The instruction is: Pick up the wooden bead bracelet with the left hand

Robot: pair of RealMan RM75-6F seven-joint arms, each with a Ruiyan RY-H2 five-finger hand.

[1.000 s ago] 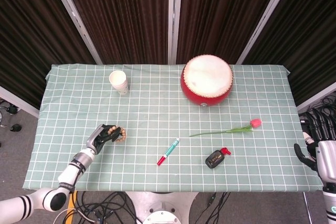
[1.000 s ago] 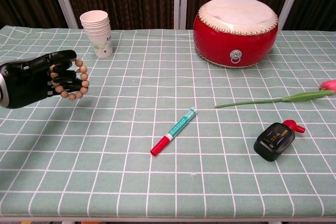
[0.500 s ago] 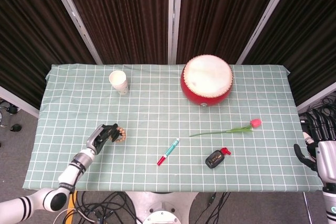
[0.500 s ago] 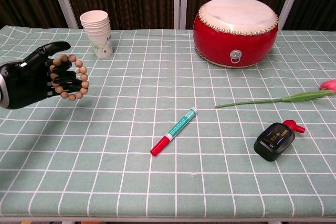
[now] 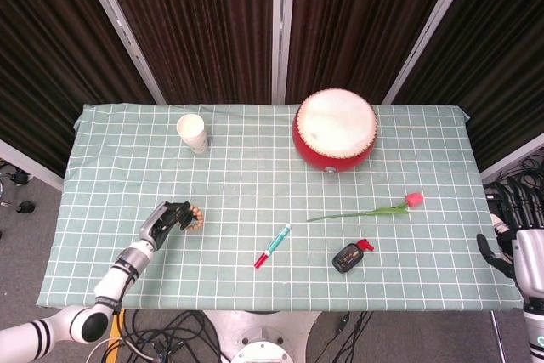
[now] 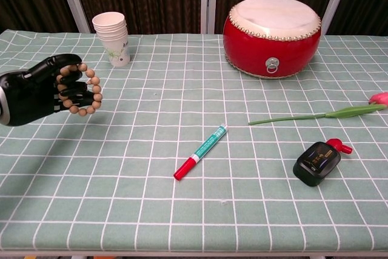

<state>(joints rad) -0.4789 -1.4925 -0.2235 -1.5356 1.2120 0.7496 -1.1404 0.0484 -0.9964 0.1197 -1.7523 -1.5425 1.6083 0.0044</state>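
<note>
My black left hand (image 6: 36, 92) hovers over the table's left side and grips the wooden bead bracelet (image 6: 91, 92), its fingers curled through the ring of light brown beads. From the head camera the same left hand (image 5: 167, 219) shows near the front left, with the bracelet (image 5: 195, 219) at its fingertips. Off the table's right edge hangs my right hand (image 5: 515, 244), its fingers apart and holding nothing.
On the green checked cloth (image 6: 200, 210) lie a red-capped green marker (image 6: 200, 151), a black bottle with a red cap and a pink tulip (image 6: 327, 112). A red drum (image 6: 273, 36) and stacked paper cups (image 6: 113, 37) stand at the back.
The left hand's fingers have shifted slightly around the bracelet, with its thumb curling back over the beads. The hand stays in nearly the same place. The right hand has not moved.
</note>
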